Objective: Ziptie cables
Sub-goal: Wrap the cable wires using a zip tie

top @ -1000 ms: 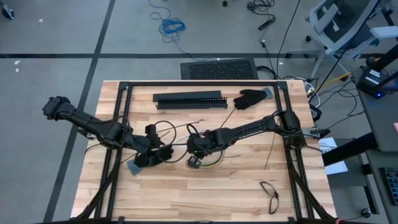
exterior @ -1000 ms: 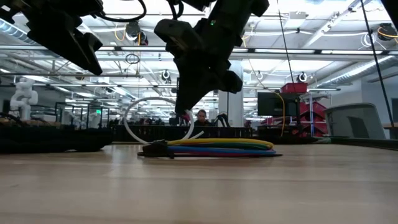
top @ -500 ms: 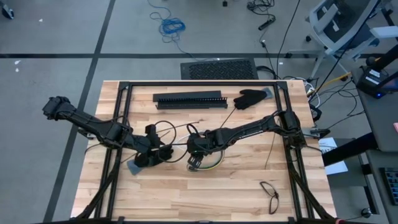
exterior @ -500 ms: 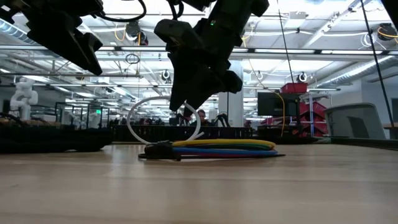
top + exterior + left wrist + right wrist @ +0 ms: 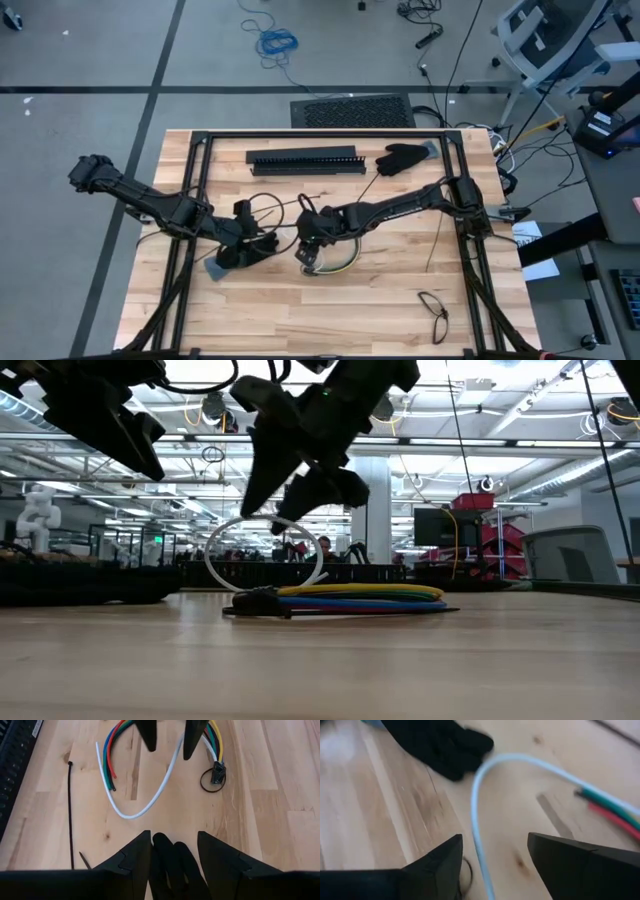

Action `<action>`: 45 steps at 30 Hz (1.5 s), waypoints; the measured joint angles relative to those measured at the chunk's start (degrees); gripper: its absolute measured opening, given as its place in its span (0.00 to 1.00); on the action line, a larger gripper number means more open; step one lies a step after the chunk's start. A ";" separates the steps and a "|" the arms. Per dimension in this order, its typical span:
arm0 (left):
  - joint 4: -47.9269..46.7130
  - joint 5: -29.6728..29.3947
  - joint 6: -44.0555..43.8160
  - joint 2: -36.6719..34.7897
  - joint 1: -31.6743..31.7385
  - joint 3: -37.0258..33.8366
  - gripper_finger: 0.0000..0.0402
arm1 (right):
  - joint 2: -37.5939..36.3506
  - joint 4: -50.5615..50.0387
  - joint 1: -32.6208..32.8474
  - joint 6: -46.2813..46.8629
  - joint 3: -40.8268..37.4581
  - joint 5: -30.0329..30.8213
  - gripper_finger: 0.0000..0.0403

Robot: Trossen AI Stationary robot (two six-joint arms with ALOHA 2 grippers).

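Two arms hang over the cables, which lie loose mid-worktop, untied. Your right gripper, jaws spread and empty, sits just above them; your left gripper, just beside, is empty too. I'd say gather the cables next.

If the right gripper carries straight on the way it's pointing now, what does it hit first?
Most likely the white cable: in the right wrist view it arcs across the gap between the open right gripper's fingers, with bare table beneath. Depth is unclear.
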 joint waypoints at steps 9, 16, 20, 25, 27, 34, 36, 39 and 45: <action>0.00 0.02 -0.28 0.00 -1.98 0.02 0.40 | -0.01 3.18 -1.37 -3.00 0.43 -0.38 0.56; 0.58 0.56 -0.37 0.00 -4.10 0.04 0.40 | -0.03 1.13 -4.91 -11.20 9.85 1.97 0.56; 1.33 0.83 -0.40 0.04 -5.47 0.09 0.40 | -0.03 -7.52 -7.11 -18.49 19.32 5.53 0.56; 14.89 -1.05 -3.70 2.38 -4.63 -4.98 0.40 | -0.18 -28.39 -8.53 -24.33 32.51 12.75 0.56; 18.14 0.38 -7.05 5.54 -2.86 -7.35 0.40 | -0.31 -37.52 -8.42 -24.72 37.26 16.04 0.56; 35.43 11.35 -16.01 18.01 1.30 -10.93 0.40 | -5.79 -60.60 -4.91 -16.26 41.18 30.70 0.56; 39.93 13.63 -16.87 21.19 1.69 -10.82 0.40 | -7.70 -63.41 -3.40 -11.81 41.13 34.11 0.56; 42.13 13.97 -17.00 23.84 1.84 -10.04 0.40 | -11.70 -62.57 -0.69 -9.81 39.87 36.08 0.56; 41.11 11.74 -17.51 24.13 1.77 -9.20 0.40 | -17.52 -62.97 3.91 -3.44 36.33 43.94 0.56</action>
